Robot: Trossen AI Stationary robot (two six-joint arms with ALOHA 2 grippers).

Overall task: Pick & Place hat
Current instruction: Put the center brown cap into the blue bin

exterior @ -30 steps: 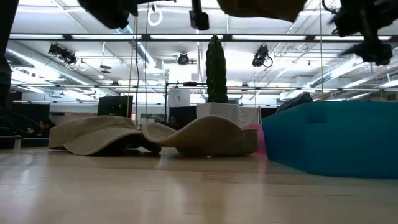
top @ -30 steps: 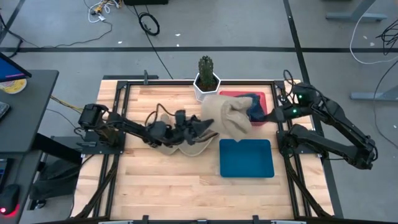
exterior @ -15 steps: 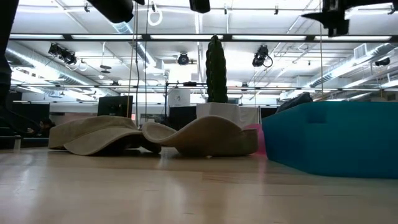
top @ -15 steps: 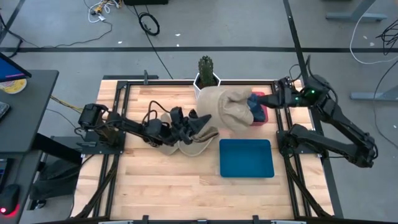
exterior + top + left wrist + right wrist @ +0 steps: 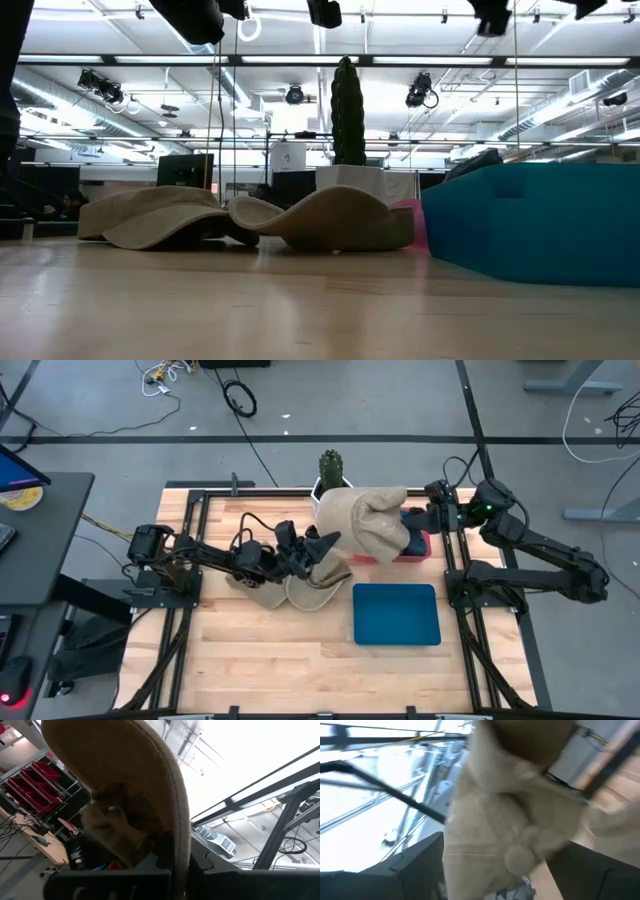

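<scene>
A beige hat (image 5: 362, 526) hangs in the air between my two grippers, above the table's far middle. My left gripper (image 5: 322, 544) is shut on its left side. My right gripper (image 5: 412, 520) is open at its right, bunched side. In the left wrist view the hat's brim (image 5: 176, 815) fills the picture; in the right wrist view its crown (image 5: 515, 835) does. The low view shows only arm parts at its top edge, and the lifted hat is out of it. More beige hats (image 5: 290, 585) lie flat on the table, below the left arm. My left gripper pinches the hat's brim edge (image 5: 178, 851) between its two fingers, coming level from the table's left. The hat is lifted clear of the table. My right gripper is open at the bunched crown (image 5: 520, 855), coming level from the table's right. The gripper itself hides the exact place of contact.
A blue tray (image 5: 396, 614) lies on the near right of the table, and a red tray (image 5: 418, 546) sits beyond it under the hat. A cactus in a white pot (image 5: 330, 472) stands at the far edge. The other hats (image 5: 250, 222) lie left of the blue tray (image 5: 530, 225).
Both grippers have risen, and the left one has carried the hat upward and toward the far edge, so it has left the top of the low view. The right wrist has swung up and toward the far edge. The left hold has stayed.
</scene>
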